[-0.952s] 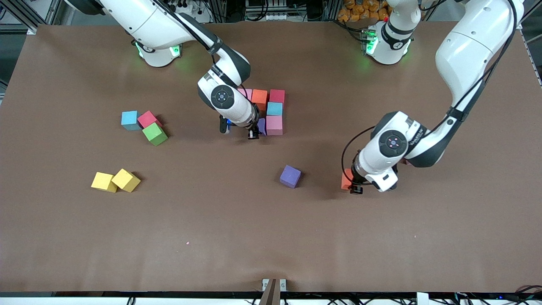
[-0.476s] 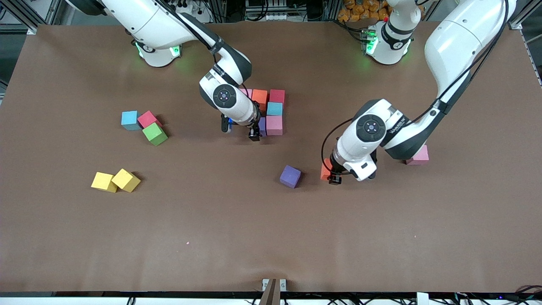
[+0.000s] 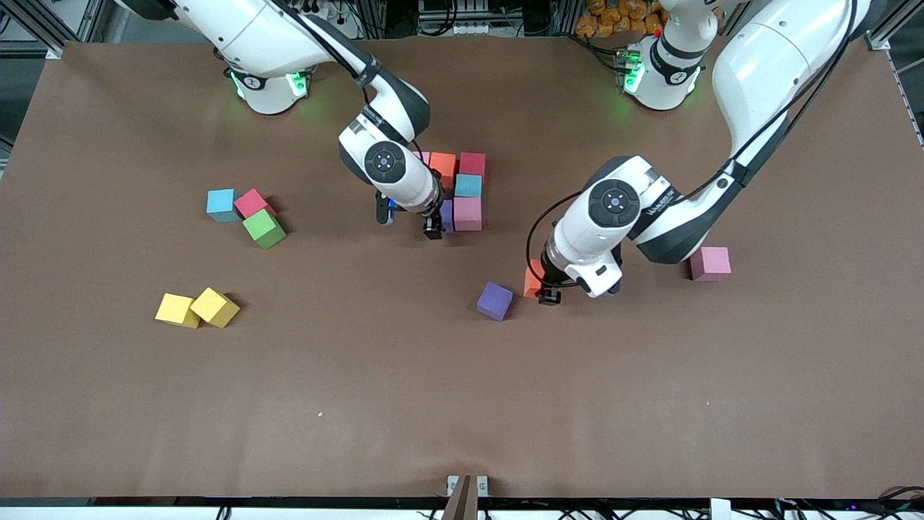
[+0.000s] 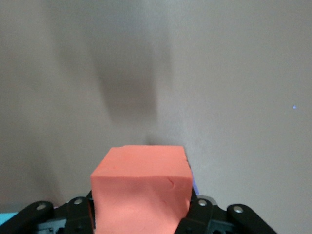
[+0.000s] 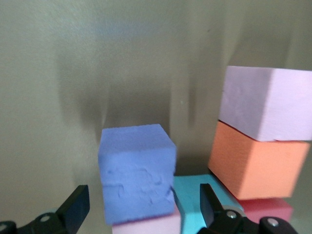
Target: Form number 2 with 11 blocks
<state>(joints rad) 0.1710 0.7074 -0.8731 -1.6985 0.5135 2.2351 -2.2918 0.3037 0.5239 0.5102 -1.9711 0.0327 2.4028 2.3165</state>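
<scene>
left gripper point(image 3: 543, 287) clamped on orange cube point(image 4: 141, 190), airborne beside loose purple cube point(image 3: 495, 300); right gripper point(image 5: 141, 207) wide open around the 2's purple block point(image 5: 137, 173)

From the front I see only a sliver of the orange cube point(image 3: 533, 279) under the left pincer point(image 3: 550, 295). The right arm's wrist covers most of the purple cube point(image 3: 447, 214) and a pink cube point(image 3: 421, 157).

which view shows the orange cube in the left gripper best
The left wrist view: the orange cube stands large at its bottom middle, clamped in the left gripper. The front view shows only an edge under the arm. The right wrist view misses it.
</scene>
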